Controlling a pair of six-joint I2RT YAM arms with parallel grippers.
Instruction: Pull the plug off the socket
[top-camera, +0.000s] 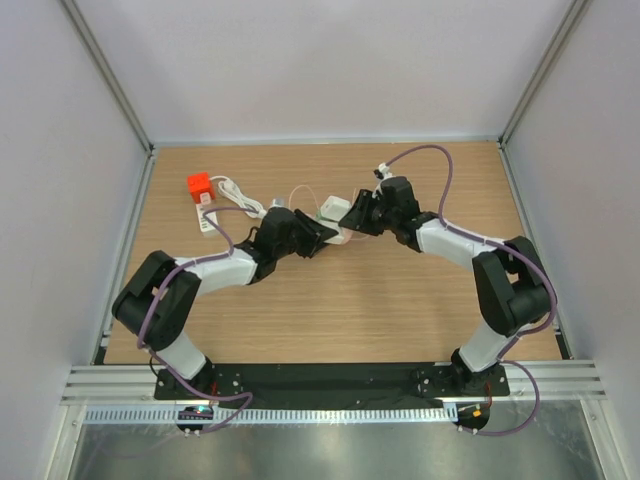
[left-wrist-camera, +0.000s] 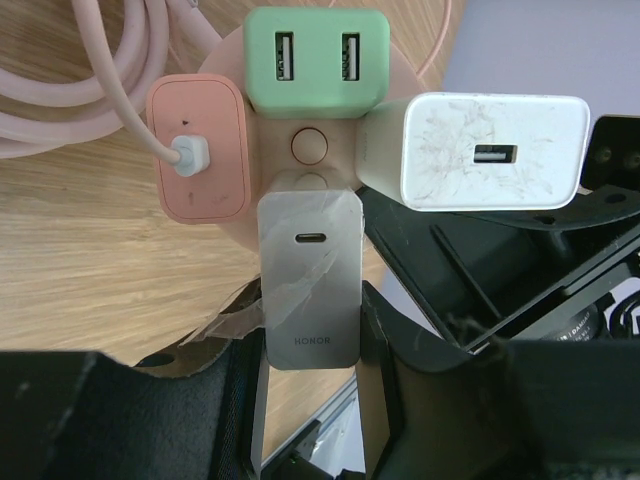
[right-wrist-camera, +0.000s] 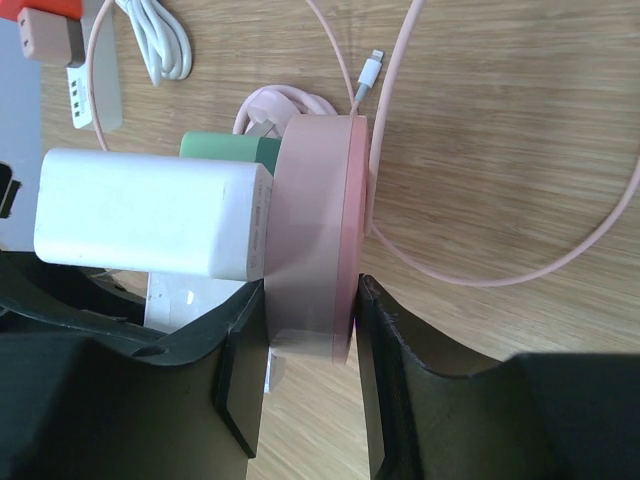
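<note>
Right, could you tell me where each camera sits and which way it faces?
Top external: above and behind the robot, looking down on the table; left arm and right arm both show.
Left wrist: on the left arm, faces the pink socket front-on; left gripper clamps the silver charger.
Right wrist: on the right arm, sees that socket edge-on; right gripper clamps its rim.
Shared: both wrist views show the white charger.

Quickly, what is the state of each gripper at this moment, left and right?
Left gripper: closed, holding the silver charger.
Right gripper: closed, holding the pink socket by its edge.
</note>
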